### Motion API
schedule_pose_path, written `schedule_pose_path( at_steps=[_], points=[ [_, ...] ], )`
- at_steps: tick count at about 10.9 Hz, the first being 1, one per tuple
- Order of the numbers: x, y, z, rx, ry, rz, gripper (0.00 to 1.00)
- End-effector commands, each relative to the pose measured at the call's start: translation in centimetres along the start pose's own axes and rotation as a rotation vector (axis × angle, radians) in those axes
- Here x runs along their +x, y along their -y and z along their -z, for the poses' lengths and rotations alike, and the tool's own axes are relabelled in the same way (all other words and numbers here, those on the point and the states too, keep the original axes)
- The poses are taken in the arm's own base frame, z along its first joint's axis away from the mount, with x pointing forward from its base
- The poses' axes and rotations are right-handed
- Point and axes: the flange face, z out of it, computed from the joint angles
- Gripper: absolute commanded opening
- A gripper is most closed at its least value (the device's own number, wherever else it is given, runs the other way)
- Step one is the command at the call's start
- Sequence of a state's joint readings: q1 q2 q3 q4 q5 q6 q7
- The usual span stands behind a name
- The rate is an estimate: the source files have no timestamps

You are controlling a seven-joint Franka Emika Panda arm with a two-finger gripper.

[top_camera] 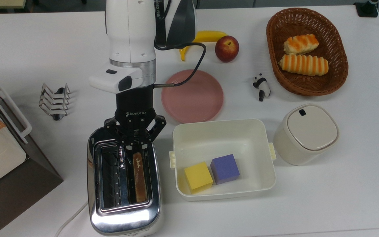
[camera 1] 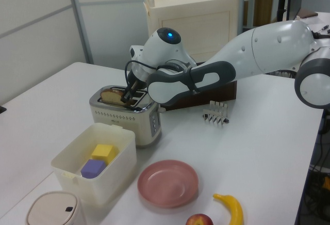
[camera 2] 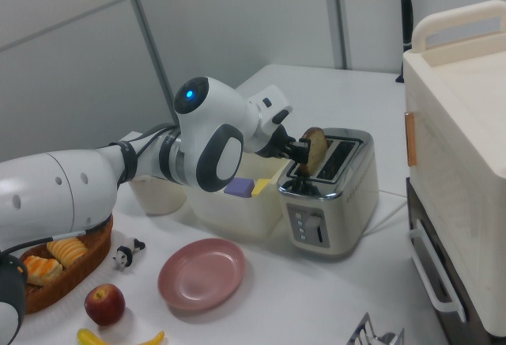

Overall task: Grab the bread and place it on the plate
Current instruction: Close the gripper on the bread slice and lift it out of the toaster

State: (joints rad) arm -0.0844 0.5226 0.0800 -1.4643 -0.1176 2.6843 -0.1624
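Fingers of the black two-finger gripper [top_camera: 136,145] clenched on the brown wholemeal bread slice [top_camera: 138,177] in the chrome toaster [top_camera: 123,210]'s right slot in the top view should lift it straight up, then carry it to the round pink plate [top_camera: 206,108].

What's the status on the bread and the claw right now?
Claw shut on the bread, slice upright in the toaster slot. Plate bare, beside the toaster. Nothing in the way.

pink plate [top_camera: 192,95], brown bread [top_camera: 139,176], chrome toaster [top_camera: 123,217]

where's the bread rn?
The bread stands in the toaster, in the slot on the top view's right, beside the white tub; the claw is at its end.
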Motion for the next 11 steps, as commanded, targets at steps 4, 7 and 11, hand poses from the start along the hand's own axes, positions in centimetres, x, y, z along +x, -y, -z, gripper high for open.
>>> schedule_pose_path(
  at_steps=[4,7,11],
  points=[
    [3.1,-1.0,5.0,-0.036,-0.088,0.012,0.00],
    [5.6,-1.5,10.9,-0.049,-0.163,-0.002,0.00],
    [5.5,-1.2,17.0,-0.020,0.030,-0.005,0.00]
  ],
)
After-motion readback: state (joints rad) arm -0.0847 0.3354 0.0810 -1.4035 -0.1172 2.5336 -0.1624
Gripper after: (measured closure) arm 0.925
